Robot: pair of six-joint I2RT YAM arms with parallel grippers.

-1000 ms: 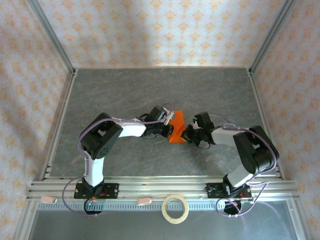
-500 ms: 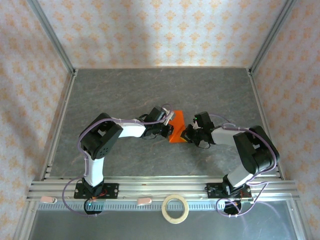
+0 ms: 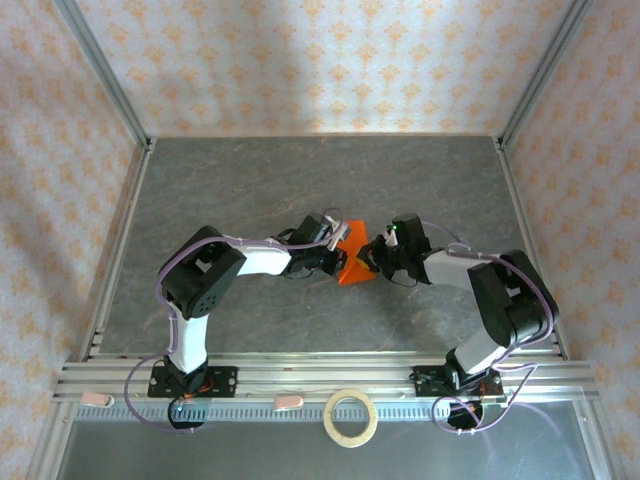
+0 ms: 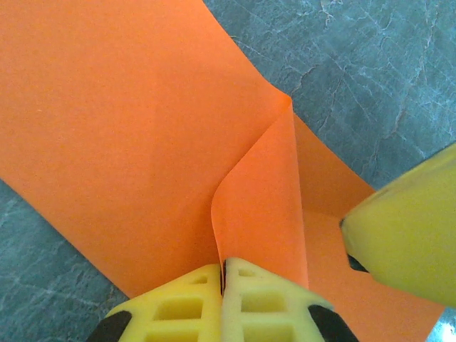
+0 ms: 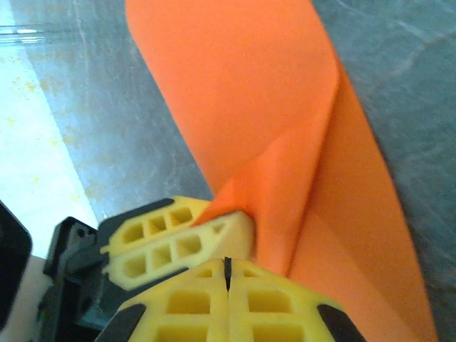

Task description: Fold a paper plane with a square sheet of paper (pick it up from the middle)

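The bright orange sheet of paper (image 3: pixel 355 268) lies partly folded on the grey table, between the two arms. One flap (image 4: pixel 263 199) curls up off the sheet. My left gripper (image 4: pixel 223 269) is shut on the flap's lower edge; from above it (image 3: pixel 342 250) sits at the paper's left side. My right gripper (image 5: pixel 228 267) is shut with nothing visible between its fingers, and from above it (image 3: pixel 374 254) is at the paper's right side. One of its yellow fingers (image 4: pixel 406 235) hovers over the flat paper next to the raised flap. The left gripper's fingers (image 5: pixel 178 239) sit under the flap's corner.
A pale tape ring (image 3: pixel 351 417) lies on the front ledge, in front of the aluminium rail (image 3: pixel 300 375). Metal frame posts and patterned walls close in the grey table (image 3: pixel 320 180) on three sides.
The right gripper has risen and moved a little away from the bases, over the paper's right edge. The left gripper has stayed put, still holding the flap.
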